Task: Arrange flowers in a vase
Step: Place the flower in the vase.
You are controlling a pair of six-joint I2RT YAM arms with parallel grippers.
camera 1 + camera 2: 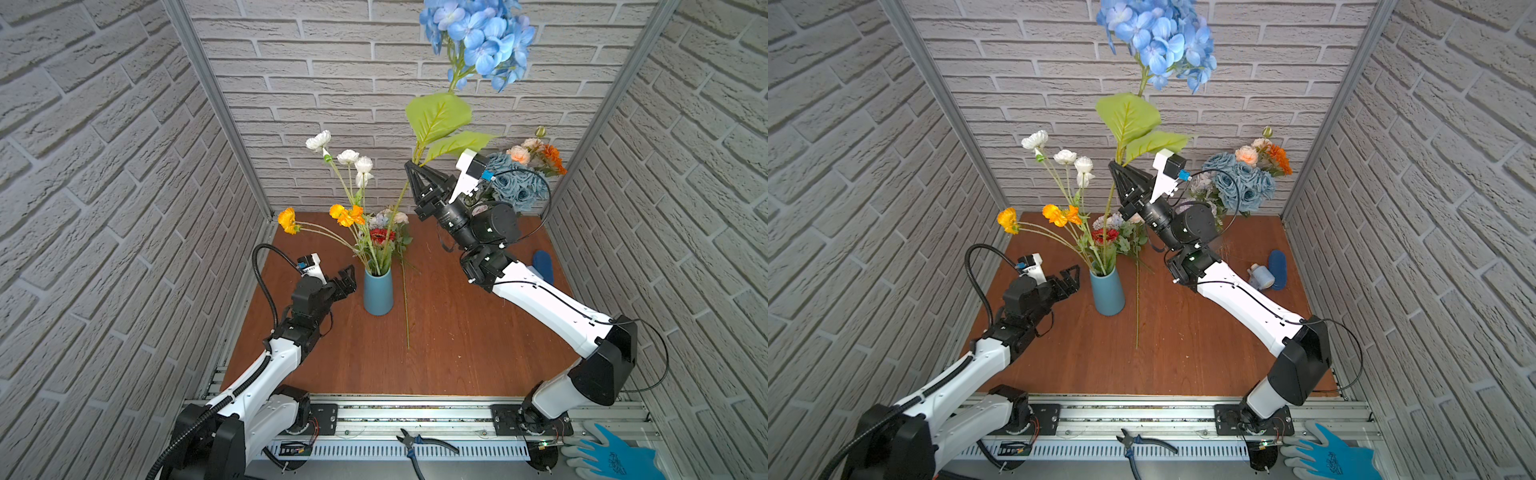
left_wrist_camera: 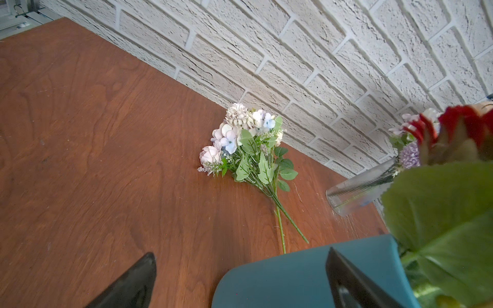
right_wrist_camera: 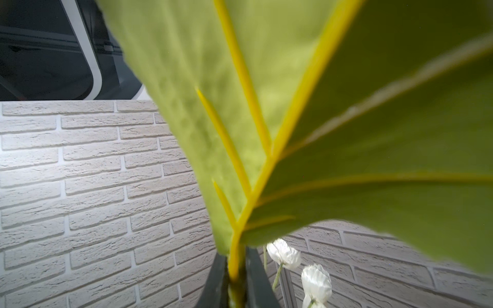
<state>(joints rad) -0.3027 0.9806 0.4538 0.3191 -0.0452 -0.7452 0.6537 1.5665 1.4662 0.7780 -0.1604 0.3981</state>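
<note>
Left end effector (image 1: 350,279) low, spread; right end effector (image 1: 411,166) raised, clamped.

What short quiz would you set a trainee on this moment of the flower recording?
1. True or false: the right gripper is shut on the stem of the blue hydrangea, whose bloom stands high above the table.
2. The left gripper is: A) open, close by the teal vase; B) shut on the vase; C) shut and raised overhead.
3. Short answer: is the lilac-white spray in the vase or lying on the table?
Key: 1 true; 2 A; 3 lying on the table.
</note>
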